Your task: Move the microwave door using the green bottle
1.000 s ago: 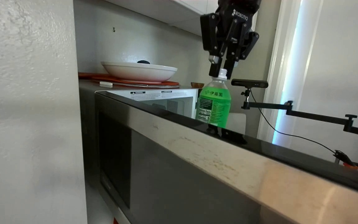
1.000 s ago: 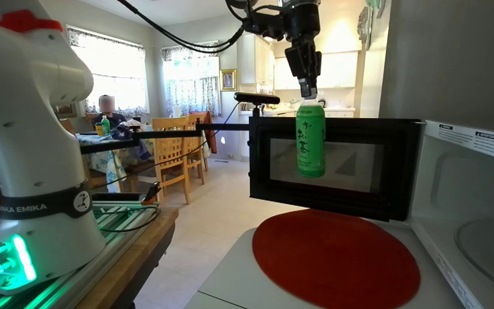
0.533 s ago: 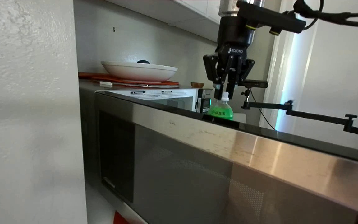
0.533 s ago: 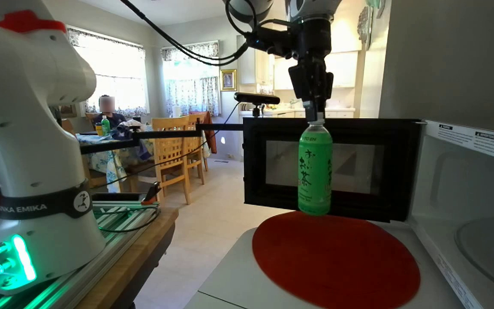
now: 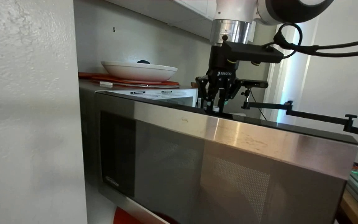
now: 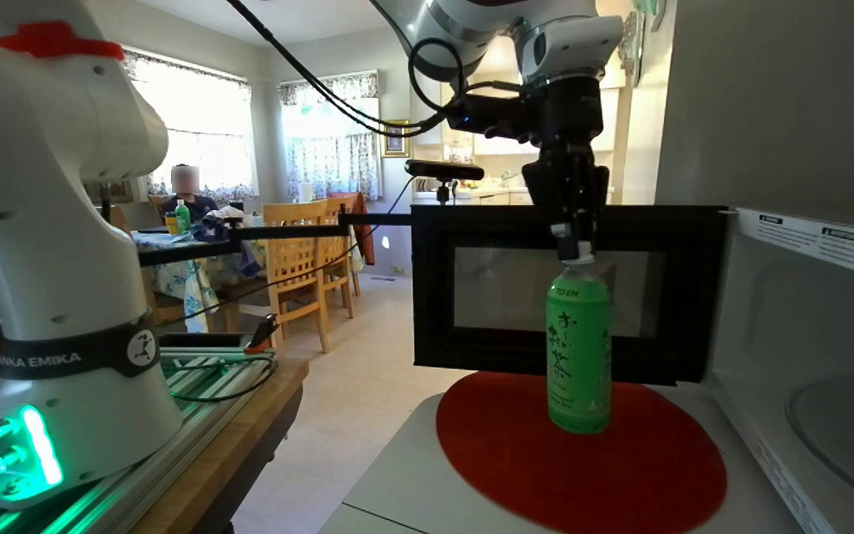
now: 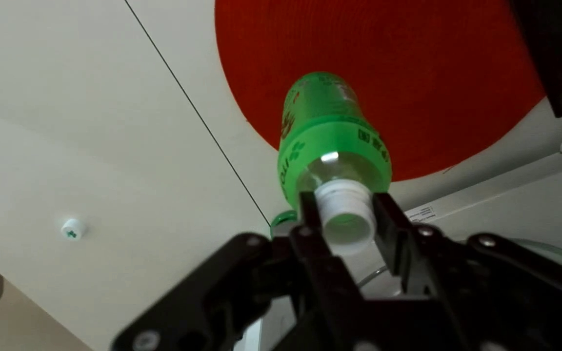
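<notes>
The green bottle [image 6: 579, 352] stands upright with a white neck and no cap on it. My gripper [image 6: 577, 251] points down and is shut on the bottle's neck [image 7: 342, 195], one finger on each side. The base is over the red mat; I cannot tell whether it touches. The microwave door [image 6: 508, 297] is open, with its dark inner face behind the bottle. Its steel-framed outer face [image 5: 169, 168] hides most of the bottle; only the neck [image 5: 216, 109] shows above it. In the wrist view the door [image 7: 561, 58] is a dark edge, apart from the bottle.
The round red mat [image 6: 583, 475] lies before the microwave's cavity [image 6: 768, 311]. A white cap [image 7: 72, 229] lies on the pale counter [image 7: 130, 161]. A white dish [image 5: 138, 71] sits on the microwave. A camera on a black arm [image 6: 443, 170] stands behind the door.
My gripper has come down with the bottle from above the door's top edge to low over the mat. The door has swung partway toward the cavity.
</notes>
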You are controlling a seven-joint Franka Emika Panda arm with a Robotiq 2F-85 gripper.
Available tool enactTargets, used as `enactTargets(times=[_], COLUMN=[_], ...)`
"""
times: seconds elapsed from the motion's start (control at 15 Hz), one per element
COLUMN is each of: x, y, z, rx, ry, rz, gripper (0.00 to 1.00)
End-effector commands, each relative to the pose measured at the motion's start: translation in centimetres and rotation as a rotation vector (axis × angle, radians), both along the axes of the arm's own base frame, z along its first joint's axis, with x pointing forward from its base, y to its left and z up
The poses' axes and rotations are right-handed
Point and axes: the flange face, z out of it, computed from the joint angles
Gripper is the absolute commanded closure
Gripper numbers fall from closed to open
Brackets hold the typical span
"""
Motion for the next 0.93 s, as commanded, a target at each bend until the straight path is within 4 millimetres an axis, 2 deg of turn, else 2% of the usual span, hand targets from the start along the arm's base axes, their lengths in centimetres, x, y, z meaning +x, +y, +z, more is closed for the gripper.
enactTargets(times=[0.0, 0.87], x=[0.3, 0.9], y=[-0.6, -1.3], z=[-1.4, -6.9], rx=[0.011, 0.033], ry=[-0.032, -0.017], rz=[-0.023, -0.057], gripper=[0.92, 0.92])
